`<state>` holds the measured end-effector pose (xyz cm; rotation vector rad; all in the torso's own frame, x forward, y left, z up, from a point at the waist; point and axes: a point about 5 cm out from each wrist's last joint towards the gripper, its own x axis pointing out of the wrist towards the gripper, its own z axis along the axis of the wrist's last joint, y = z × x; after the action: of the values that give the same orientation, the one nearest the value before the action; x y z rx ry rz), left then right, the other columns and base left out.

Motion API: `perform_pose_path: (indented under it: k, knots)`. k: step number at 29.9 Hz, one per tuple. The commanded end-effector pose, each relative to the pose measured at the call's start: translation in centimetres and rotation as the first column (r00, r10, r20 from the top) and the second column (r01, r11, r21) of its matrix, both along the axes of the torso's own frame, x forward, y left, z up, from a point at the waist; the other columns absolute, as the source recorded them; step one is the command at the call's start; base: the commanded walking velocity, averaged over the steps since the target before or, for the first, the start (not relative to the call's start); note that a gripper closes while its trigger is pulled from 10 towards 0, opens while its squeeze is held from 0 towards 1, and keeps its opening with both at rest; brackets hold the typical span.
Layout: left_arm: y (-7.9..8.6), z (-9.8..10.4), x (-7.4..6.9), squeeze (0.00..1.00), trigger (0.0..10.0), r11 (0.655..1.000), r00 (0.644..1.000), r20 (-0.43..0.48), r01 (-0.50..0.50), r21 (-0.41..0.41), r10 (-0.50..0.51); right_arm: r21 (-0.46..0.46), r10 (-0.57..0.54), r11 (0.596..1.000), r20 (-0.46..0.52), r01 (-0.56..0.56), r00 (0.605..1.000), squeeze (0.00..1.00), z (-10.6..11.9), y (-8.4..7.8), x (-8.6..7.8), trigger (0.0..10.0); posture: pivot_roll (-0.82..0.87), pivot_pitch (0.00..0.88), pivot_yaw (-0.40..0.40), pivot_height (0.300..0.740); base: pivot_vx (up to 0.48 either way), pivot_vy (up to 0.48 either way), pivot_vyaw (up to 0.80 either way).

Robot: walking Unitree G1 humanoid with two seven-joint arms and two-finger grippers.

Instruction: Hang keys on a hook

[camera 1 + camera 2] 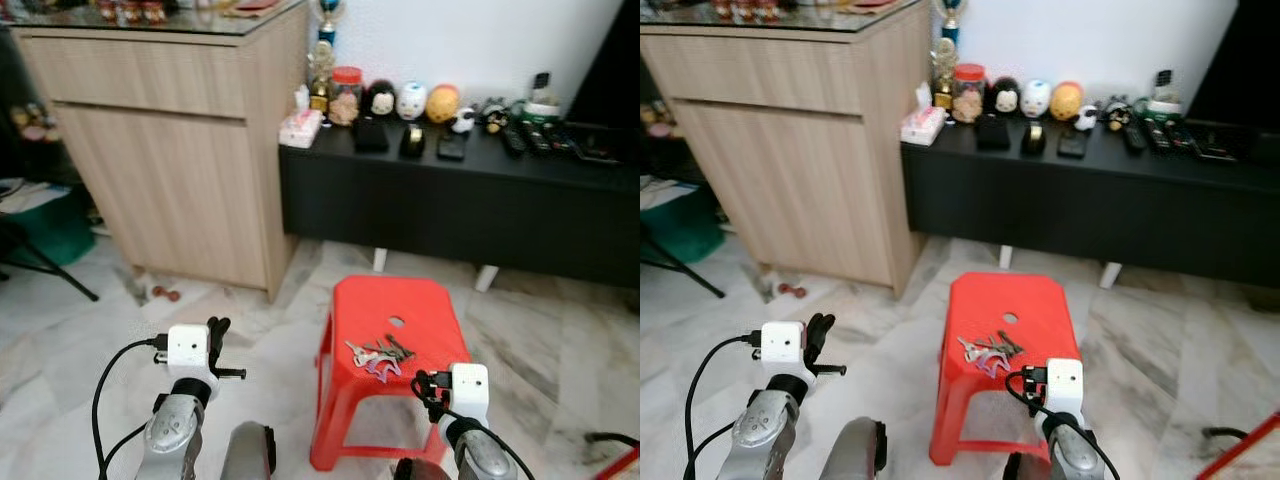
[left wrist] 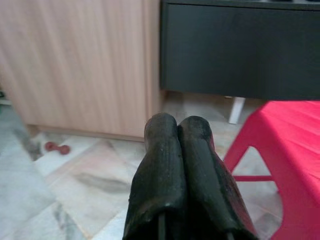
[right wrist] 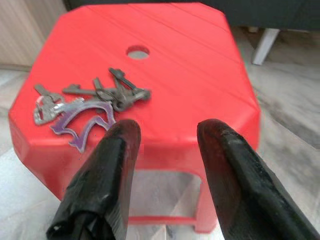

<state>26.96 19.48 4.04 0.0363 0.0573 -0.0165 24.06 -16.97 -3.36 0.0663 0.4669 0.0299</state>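
Right wrist view: the keys are seen lying on the red stool, just beyond the right gripper, whose fingers are held apart. The left gripper is pressed together above the floor.

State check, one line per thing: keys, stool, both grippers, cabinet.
keys: loose bunch lying flat on the stool top, not gripped
red stool: upright on the floor, keys on its seat
right gripper: fingers open, hovering at the stool's near edge, apart from the keys
left gripper: fingers shut, empty, off to the stool's left
wooden cabinet: door shut
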Motion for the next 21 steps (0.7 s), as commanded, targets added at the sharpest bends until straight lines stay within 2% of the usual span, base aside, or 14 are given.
perform_pose_path:
  k: [1,7,14,21]
  knots:
    - [-0.26,0.32,0.44,0.0,10.0,1.0,1.0,0.005,0.015,0.011,-0.015,-0.007,0.019,1.0,0.019,-0.019,1.0,0.0,0.26,0.03,0.21,10.0,0.14,0.016,-0.052,0.613,0.244,0.0,0.0]
    - [-0.25,0.31,0.41,0.0,10.0,1.0,1.0,0.005,0.01,0.01,-0.01,-0.001,0.025,1.0,0.018,-0.025,1.0,0.0,0.22,0.19,0.17,10.0,0.14,0.016,-0.052,0.613,0.241,0.0,0.49]
    - [-0.25,0.31,0.42,0.0,10.0,1.0,1.0,0.007,0.011,0.012,-0.011,0.006,0.045,0.999,0.018,-0.045,0.999,0.0,0.14,0.41,0.03,10.0,0.14,0.016,-0.053,0.613,0.275,0.0,0.0]
    - [-0.24,0.25,0.44,0.0,10.0,1.0,1.0,0.003,0.009,0.016,-0.01,0.024,0.02,1.0,0.013,-0.021,1.0,0.0,0.05,0.39,-0.06,10.0,0.14,0.017,-0.053,0.613,0.243,0.0,0.54]
